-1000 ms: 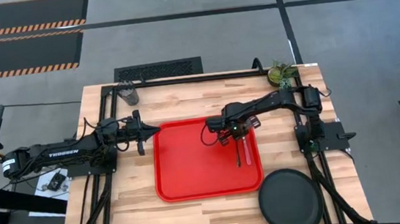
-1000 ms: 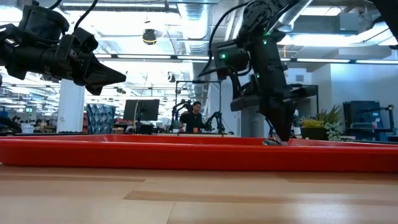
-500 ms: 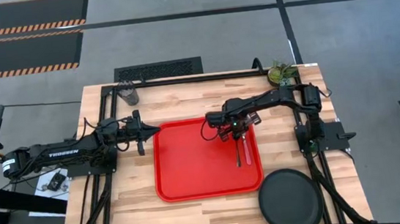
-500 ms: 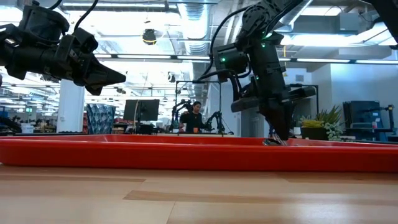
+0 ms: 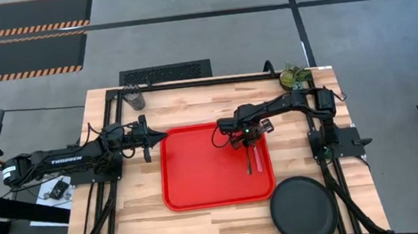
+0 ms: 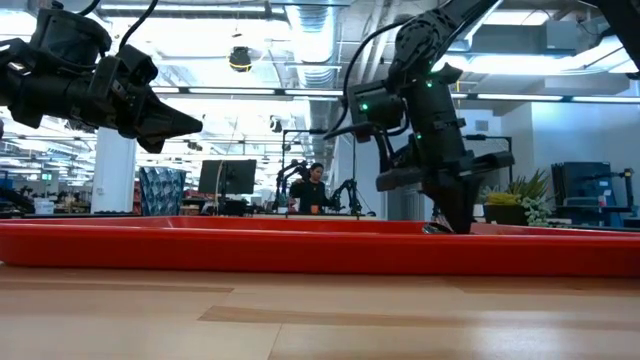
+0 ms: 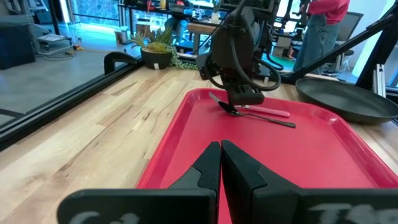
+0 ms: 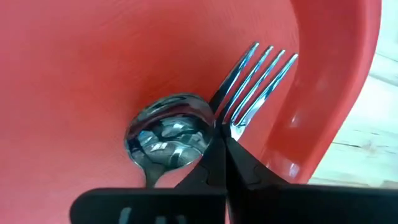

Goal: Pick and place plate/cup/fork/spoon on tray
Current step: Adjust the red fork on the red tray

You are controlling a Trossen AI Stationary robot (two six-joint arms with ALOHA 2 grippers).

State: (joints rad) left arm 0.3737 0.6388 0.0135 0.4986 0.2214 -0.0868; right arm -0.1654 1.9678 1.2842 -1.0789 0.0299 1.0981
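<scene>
- The tray (image 5: 200,179) lies in the middle of the table (image 5: 219,223), between the two arms.
- The right gripper (image 5: 244,138) hangs low over the tray's far right part, fingers pressed together with nothing between them, just above the spoon (image 8: 168,138) and the fork (image 8: 258,81).
- The spoon and fork lie side by side inside the tray, close to its right rim; the spoon's bowl and the fork's tines point toward the far edge, the handles running nearward.
- The left gripper (image 5: 146,139) hovers just off the tray's left rim at the far left corner, its fingers (image 7: 208,168) closed and empty.
- The plate (image 5: 302,209) rests on the table at the near right corner, just beyond the tray's near right corner.
- The cup (image 5: 136,99) stands at the far left of the table, well apart from the tray.
- A small potted plant (image 5: 294,76) sits at the far right corner.
</scene>
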